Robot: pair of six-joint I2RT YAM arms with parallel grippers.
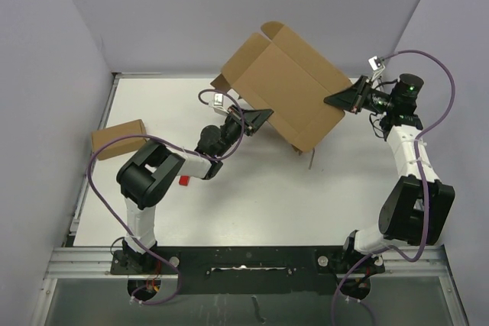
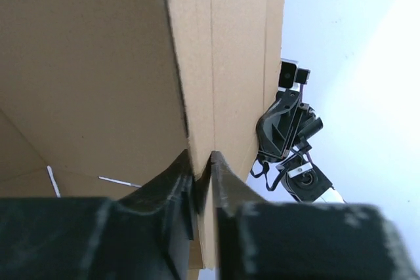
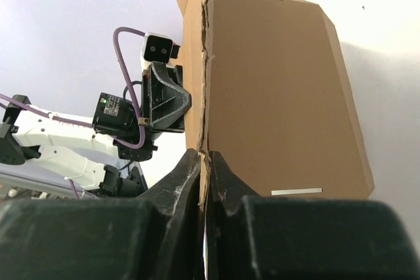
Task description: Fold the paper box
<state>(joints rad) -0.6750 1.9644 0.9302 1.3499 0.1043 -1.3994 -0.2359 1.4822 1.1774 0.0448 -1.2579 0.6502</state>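
Nearest the left wrist camera, the left claw (image 2: 200,162) is clenched on a thin edge of the paper box (image 2: 98,63), the cardboard pinched between its two fingertips; a scored line runs up the board from just above the pinch. In the right wrist view the right claw (image 3: 205,159) is clamped the same way on the opposite edge, where the cut cardboard looks a little ragged.

The step in hand looks like swinging a panel round on its crease while both arms carry the sheet. To do that well, grip firmly without crushing; move the two arms together, since one running ahead would likely twist the board or tear it at the ragged pinch; and turn about the scored line rather than bending the panel mid-face. The narrow slits (image 2: 118,180) low on the inner face should be left uncovered; my guess is that tabs must reach them later.

From above, a small red block (image 1: 184,181) lies on the table (image 1: 306,196) just beside the left forearm, and a small box (image 1: 118,139) sits at the table's left edge; both are apart from the work. Farther back, the paper box hangs tilted between the two claws over the far middle of the table, its flaps open towards the back wall; whether its lowest corner touches the table I cannot tell.
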